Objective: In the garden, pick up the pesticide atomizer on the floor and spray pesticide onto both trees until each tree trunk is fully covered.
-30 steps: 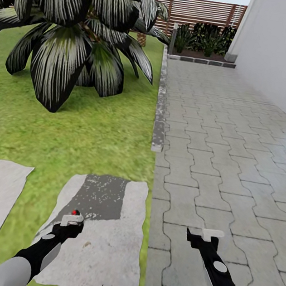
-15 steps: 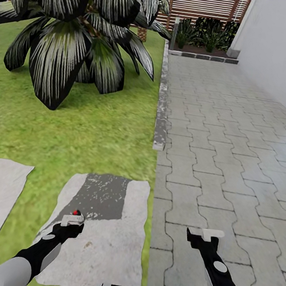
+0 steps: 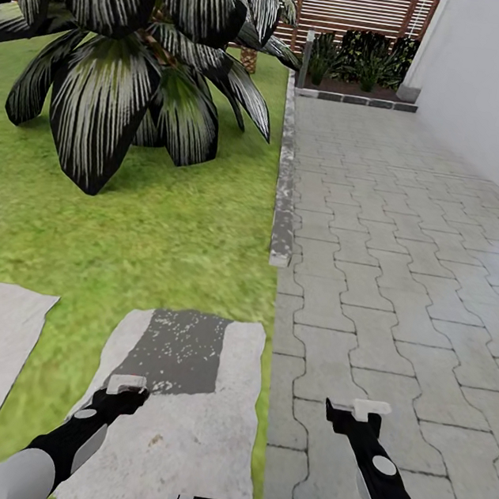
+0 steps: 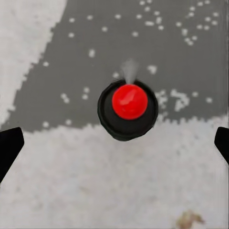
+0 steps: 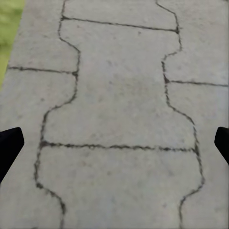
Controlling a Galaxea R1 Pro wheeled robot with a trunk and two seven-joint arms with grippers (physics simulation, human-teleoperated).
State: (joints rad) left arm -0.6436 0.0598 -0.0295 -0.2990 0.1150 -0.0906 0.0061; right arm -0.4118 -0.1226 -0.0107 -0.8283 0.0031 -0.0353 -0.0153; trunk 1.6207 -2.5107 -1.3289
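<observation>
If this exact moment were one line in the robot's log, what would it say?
left gripper: open, directly above pesticide atomizer | atomizer: upright on stepping stone | right gripper: open, nothing held, over paving

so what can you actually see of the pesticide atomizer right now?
In the left wrist view the pesticide atomizer shows from straight above: a round black body with a glossy red spot on top and a pale grey nozzle tip poking out. It stands upright on a grey stepping stone flecked with whitish specks, centred between the left gripper's open fingertips, untouched.

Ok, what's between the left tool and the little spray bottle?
Just bare stepping stone. In the left wrist view the spray bottle stands free inside the open left tool.
</observation>
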